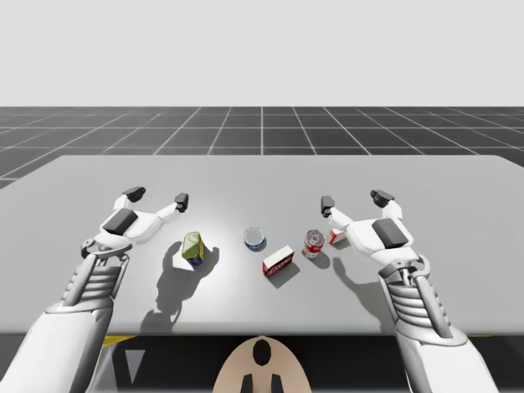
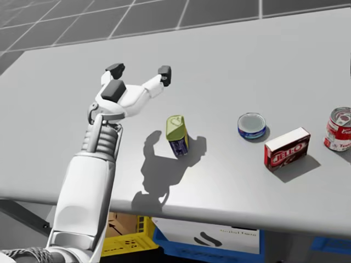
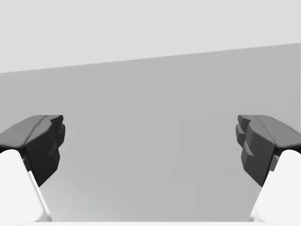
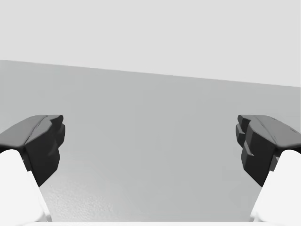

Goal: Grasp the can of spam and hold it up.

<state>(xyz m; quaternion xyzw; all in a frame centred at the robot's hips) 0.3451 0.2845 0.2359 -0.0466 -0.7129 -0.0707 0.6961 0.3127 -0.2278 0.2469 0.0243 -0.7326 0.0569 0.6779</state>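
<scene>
Yellow-topped blue rectangular can (image 1: 193,250) stands on grey flat table (image 1: 246,176), with left gripper (image 1: 157,196) open near its left and right gripper (image 1: 354,199) open well to its right.

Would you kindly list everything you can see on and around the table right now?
Table: one, grey, bearing all the items.
Rectangular can: one, blue with a yellow-green top, leftmost in the row.
Round tin: one, blue, right of the rectangular can.
Box: one, red, right of the tin, nearer the front edge.
Round can: one, red and white, right of the box.
Small item: one, red and white, partly hidden beside my right arm.
Crate: one, yellow, under the table.
Left tool: one, white with dark fingers, open, left of the rectangular can.
Right tool: one, same colours, open, by the small item.
</scene>
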